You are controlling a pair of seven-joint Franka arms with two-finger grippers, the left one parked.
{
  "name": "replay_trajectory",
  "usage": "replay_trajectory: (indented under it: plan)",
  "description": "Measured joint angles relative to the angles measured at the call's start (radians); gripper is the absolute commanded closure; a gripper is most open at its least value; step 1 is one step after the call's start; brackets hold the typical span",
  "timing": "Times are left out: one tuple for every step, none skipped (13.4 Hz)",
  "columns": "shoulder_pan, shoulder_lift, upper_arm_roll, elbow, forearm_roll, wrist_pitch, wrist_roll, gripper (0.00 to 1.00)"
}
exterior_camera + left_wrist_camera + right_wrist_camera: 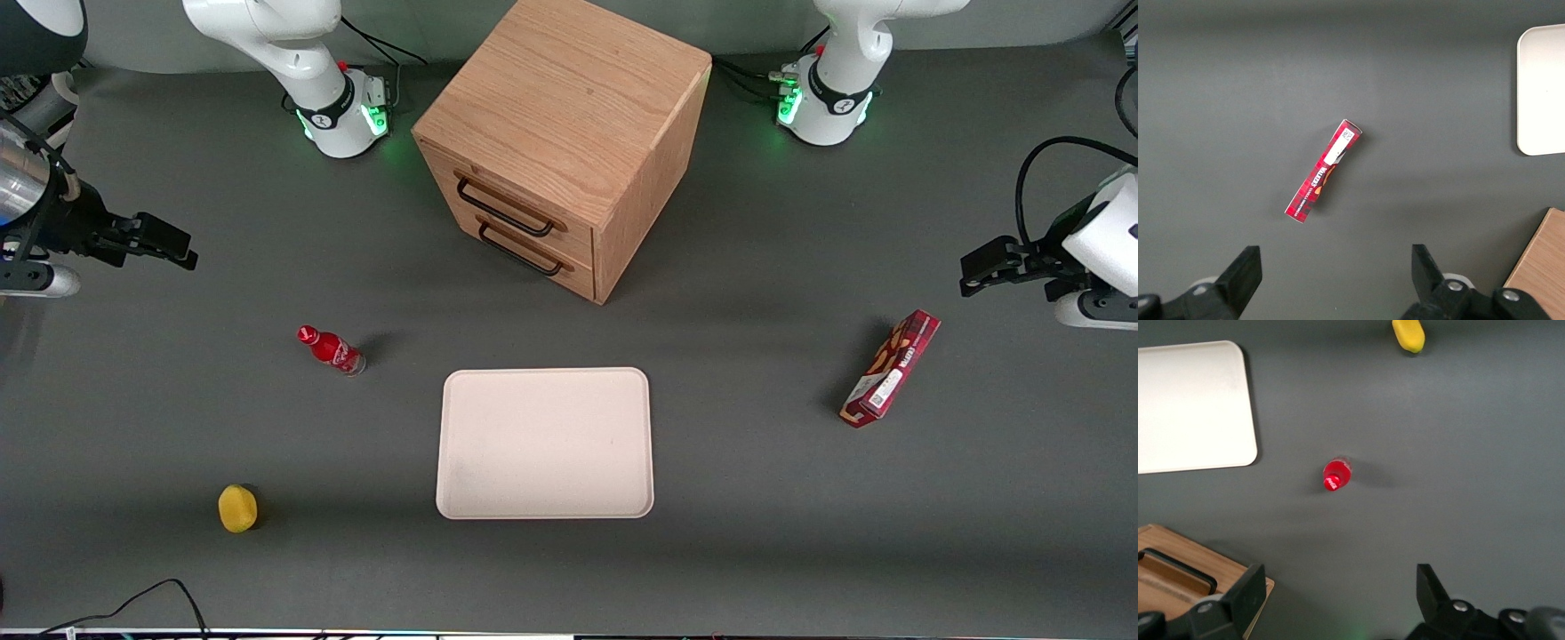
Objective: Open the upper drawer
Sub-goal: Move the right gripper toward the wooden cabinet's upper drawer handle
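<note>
My gripper [174, 245] hangs released above the table [756, 533], its two fingers [1245, 595] spread wide with nothing between them. In the front view it sits at about nine o'clock from the cabinet [569, 98], well apart from it, toward my own end of the table.

The upper drawer [511, 197] is a shallow light-oak front, just under the cabinet's top and above the lower drawer [533, 244]. A long black bar handle [503, 211] runs along it. The cabinet stands turned, so the drawer fronts face about seven o'clock in the front view. The upper front lies flush with the cabinet, shut.

From my wrist camera only a corner of the cabinet [1218, 563] shows, cut off at the edge. It has a piece of black handle on it, and I cannot tell which drawer that belongs to. My own fingers cover part of that corner.

At about seven o'clock from the cabinet a small red bottle [331, 348] stands alone, seen almost cap-on from my wrist. A pale tray [544, 380] lies at six o'clock, nearer the front camera. A yellow lump [237, 508] sits at seven o'clock from the bottle; I cannot make out what it is. A red box [891, 369] lies toward the parked arm's end.
</note>
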Motion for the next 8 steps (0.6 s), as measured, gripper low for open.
replay_trajectory:
  plan:
    - [0.001,-0.002,0.029,0.011,0.000,-0.028,-0.007,0.00]
    - [0.002,-0.003,0.066,0.026,0.000,-0.054,-0.009,0.00]
    - [0.003,-0.004,0.107,0.041,0.001,-0.072,-0.009,0.00]
    - [0.005,-0.004,0.146,0.053,0.009,-0.083,-0.009,0.00]
    - [0.007,-0.004,0.178,0.058,0.034,-0.091,-0.017,0.00]
    - [0.010,-0.004,0.202,0.059,0.079,-0.093,-0.056,0.00]
    - [0.011,-0.002,0.217,0.059,0.131,-0.094,-0.136,0.00]
    - [0.012,0.003,0.224,0.058,0.172,-0.095,-0.225,0.00]
